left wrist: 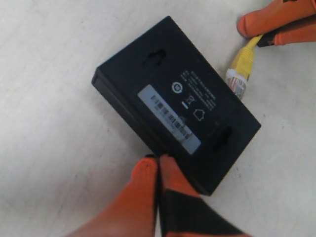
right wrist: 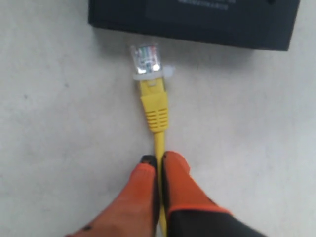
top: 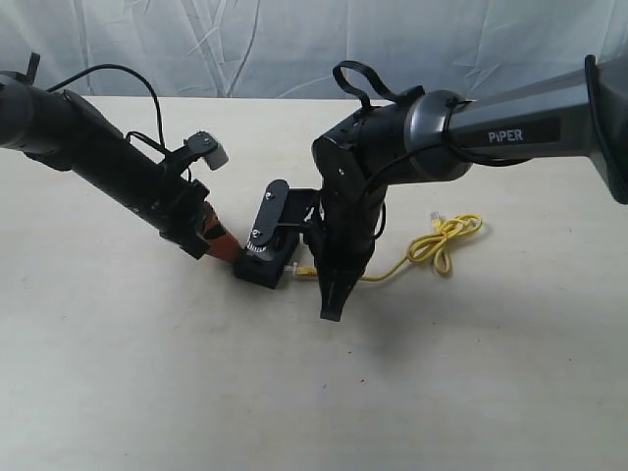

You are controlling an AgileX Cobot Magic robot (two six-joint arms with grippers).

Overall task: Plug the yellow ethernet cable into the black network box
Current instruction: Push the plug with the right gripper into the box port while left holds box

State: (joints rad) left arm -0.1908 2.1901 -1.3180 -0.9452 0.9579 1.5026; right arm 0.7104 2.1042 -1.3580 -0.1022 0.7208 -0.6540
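Note:
The black network box (left wrist: 177, 103) lies flat on the table with its pale label up. It also shows as the black network box (top: 267, 263) in the exterior view. My left gripper (left wrist: 158, 162) is shut with nothing between its fingers, its orange tips pressed against the box's near edge. My right gripper (right wrist: 158, 163) is shut on the yellow ethernet cable (right wrist: 159, 143) just behind the plug boot. The clear plug (right wrist: 146, 59) points at the box's side (right wrist: 197, 22), a small gap short of it. The cable's looped bundle (top: 446, 238) lies to the right.
The pale table (top: 147, 373) carries everything, with a wrinkled white backdrop (top: 245, 44) behind it. The right arm (top: 392, 147) hangs over the box and hides part of it in the exterior view. The right gripper's fingers (left wrist: 276, 22) show in a corner of the left wrist view.

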